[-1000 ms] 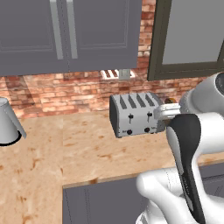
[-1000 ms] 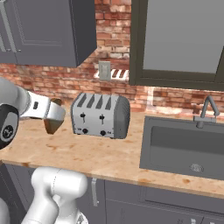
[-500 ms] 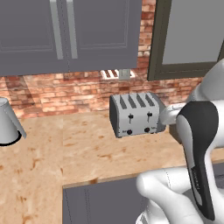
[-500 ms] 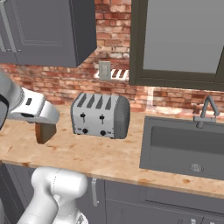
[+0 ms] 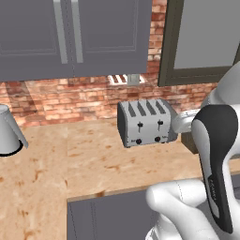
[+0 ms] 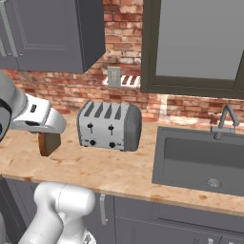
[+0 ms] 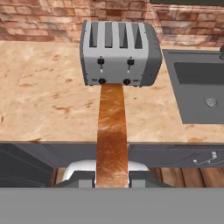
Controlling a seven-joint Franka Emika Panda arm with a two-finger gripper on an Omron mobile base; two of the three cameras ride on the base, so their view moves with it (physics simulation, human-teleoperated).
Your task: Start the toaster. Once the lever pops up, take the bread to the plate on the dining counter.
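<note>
Gripping the bread (image 7: 112, 131) edge-on, the jaws are closed on the slice, which hangs above the worktop (image 6: 119, 171) in front of the toaster (image 7: 119, 54). Seen from the right base camera, the bread (image 6: 49, 143) sits left of the toaster (image 6: 110, 125), apart from it.

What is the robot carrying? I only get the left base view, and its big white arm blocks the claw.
Observer: The claw is shut on the bread, a tan-brown slice seen edge-on in the hand view.
Visitor: Is it inside the toaster?
Observer: No. The right base view shows the slice beside the toaster, off its left end.
Visitor: Anything else nearby?
Observer: A sink lies on the toaster's other side.
</note>
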